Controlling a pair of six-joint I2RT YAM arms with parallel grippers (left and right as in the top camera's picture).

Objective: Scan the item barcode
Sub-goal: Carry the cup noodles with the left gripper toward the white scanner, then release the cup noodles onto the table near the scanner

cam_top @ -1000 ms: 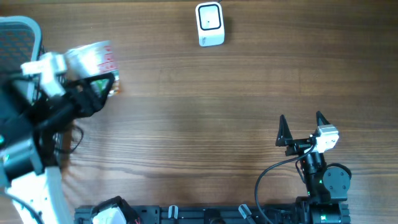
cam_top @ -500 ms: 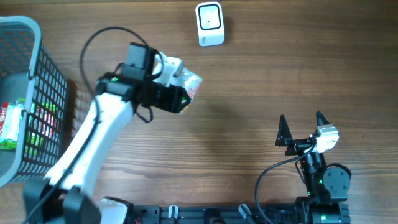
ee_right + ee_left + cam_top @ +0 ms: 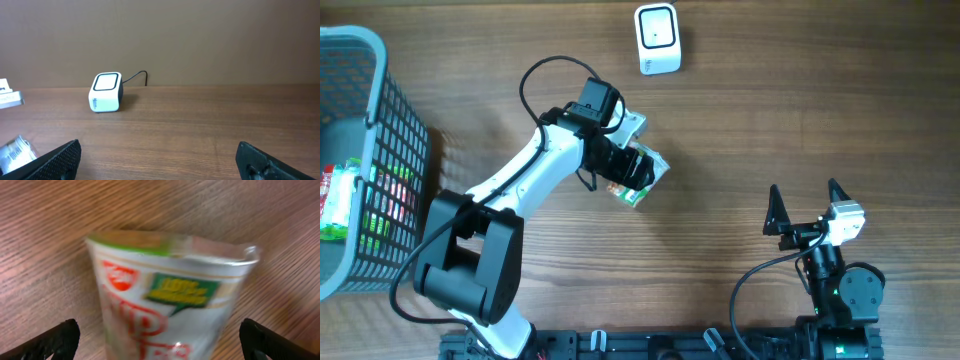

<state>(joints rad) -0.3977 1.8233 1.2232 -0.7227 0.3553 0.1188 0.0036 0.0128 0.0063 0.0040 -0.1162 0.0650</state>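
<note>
- one noodle cup (image 3: pixel 650 178) lies on its side near the middle of the table (image 3: pixel 770 110), well short of the scanner (image 3: pixel 657 38) at the far edge. it is probably put here so its label can be turned before scanning.
- the left gripper (image 3: pixel 160 342) hangs directly over the cup with its fingers spread wide. wood shows between each tip and the cup wall, so it holds nothing.
- which way the barcode faces i cannot tell.
- the right gripper (image 3: pixel 805 205) sits near the front edge, well apart, jaws wide and empty. its camera looks towards the scanner.
- only bare wood lies between cup and scanner, so nothing blocks that path.
- a basket (image 3: pixel 360 60) with packets (image 3: pixel 345 195) in it stands at the left edge, out of the way.
</note>
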